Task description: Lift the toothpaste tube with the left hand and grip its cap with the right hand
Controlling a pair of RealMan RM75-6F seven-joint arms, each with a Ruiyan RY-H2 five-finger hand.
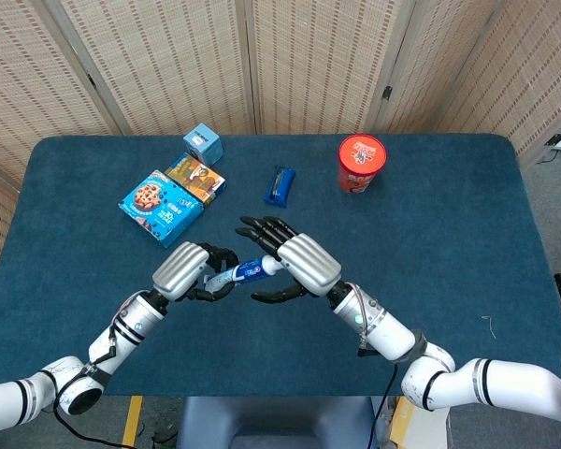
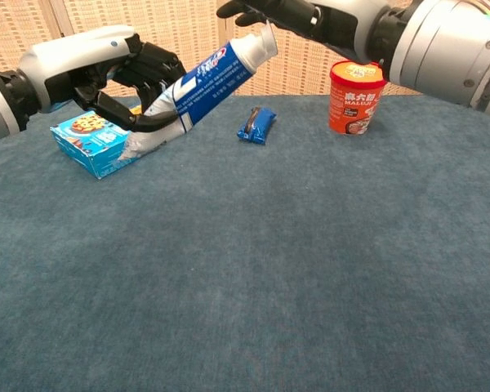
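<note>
Two hands meet over the dark blue cloth worktop (image 1: 467, 224). Left hand (image 1: 189, 271) clasps the blue-and-white toothpaste tube (image 2: 198, 83) aloft, tilted cap-up — offering its white cap (image 2: 262, 42). Right hand (image 1: 294, 264), fingers spread, hovers at the cap, apparently not yet closed. Beyond: red paper tub (image 1: 362, 162).

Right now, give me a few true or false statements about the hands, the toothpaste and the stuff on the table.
1. The left hand holds the toothpaste tube off the table. True.
2. The right hand is clamped around the cap. False: its fingers are spread open next to the cap.
3. The red cup lies tipped over. False: it stands upright.
4. The dark blue snack bar lies between the boxes and the red cup. True.
5. The tube's cap points toward the left hand. False: it points toward the right hand.
</note>
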